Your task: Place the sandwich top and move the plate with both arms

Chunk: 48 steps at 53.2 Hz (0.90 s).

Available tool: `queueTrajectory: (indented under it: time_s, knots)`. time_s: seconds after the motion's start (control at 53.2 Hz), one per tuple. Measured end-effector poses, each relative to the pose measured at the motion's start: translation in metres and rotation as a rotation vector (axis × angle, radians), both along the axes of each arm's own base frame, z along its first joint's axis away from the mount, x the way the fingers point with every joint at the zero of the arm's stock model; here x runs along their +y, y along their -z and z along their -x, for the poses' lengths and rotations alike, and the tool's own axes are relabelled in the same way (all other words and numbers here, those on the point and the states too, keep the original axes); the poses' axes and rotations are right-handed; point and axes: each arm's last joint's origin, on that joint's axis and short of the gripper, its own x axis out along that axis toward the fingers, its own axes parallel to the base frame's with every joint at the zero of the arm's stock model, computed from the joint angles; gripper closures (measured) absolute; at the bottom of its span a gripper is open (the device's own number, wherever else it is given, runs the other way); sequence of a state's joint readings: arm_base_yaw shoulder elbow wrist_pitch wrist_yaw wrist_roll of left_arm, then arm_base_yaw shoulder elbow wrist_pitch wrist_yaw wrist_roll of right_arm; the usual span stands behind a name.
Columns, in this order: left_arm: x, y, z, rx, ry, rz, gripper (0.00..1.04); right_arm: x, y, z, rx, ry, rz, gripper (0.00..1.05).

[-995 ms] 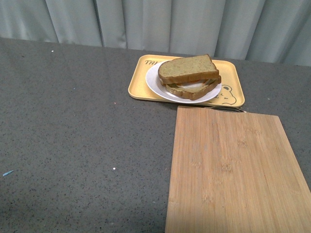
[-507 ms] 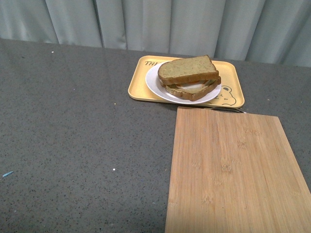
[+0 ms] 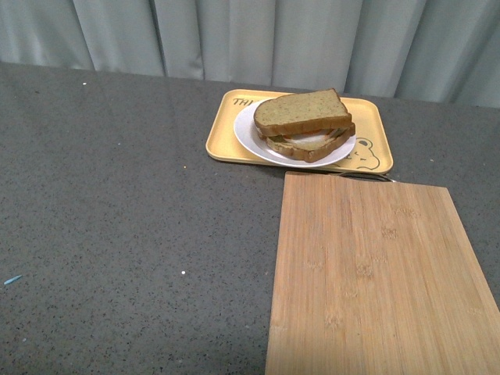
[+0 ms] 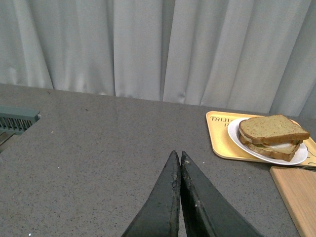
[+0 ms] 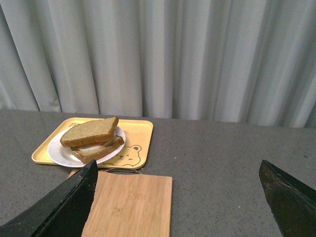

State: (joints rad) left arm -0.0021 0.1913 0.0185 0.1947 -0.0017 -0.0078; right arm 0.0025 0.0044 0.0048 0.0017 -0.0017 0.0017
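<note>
The sandwich top (image 3: 301,112), a brown speckled bread slice, lies on the lower slice and filling on the white plate (image 3: 254,141), which sits on the yellow tray (image 3: 220,141). It also shows in the left wrist view (image 4: 272,128) and the right wrist view (image 5: 90,131). Neither arm shows in the front view. My left gripper (image 4: 177,157) is shut and empty above the bare grey table, well short of the plate (image 4: 236,137). My right gripper (image 5: 177,170) is open and empty, raised over the table with the plate (image 5: 57,150) far beyond it.
A bamboo cutting board (image 3: 375,273) lies in front of the tray, also seen in the right wrist view (image 5: 129,205). The grey speckled table (image 3: 117,195) stretches to the left. Grey curtains (image 3: 250,39) hang behind. A grey ribbed object (image 4: 17,120) is at the left edge of the left wrist view.
The top slice has not shifted on the sandwich. Nothing has visibly changed.
</note>
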Motion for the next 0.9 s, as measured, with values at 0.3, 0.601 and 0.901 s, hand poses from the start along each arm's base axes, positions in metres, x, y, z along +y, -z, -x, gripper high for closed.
queueTrajectory:
  time_s: [0.3, 0.601, 0.901]
  knots:
    - [0.000, 0.003, 0.012, 0.005, 0.002, 0.000, 1.01, 0.000, 0.000, 0.000, 0.000, 0.000, 0.000, 0.09]
    - [0.000, 0.003, 0.012, 0.006, 0.002, 0.000, 0.66, 0.000, 0.000, 0.000, 0.000, 0.000, 0.000, 0.09]
    - [0.000, 0.003, 0.012, 0.006, 0.002, 0.000, 0.11, 0.000, 0.000, 0.000, 0.000, 0.000, 0.000, 0.09]
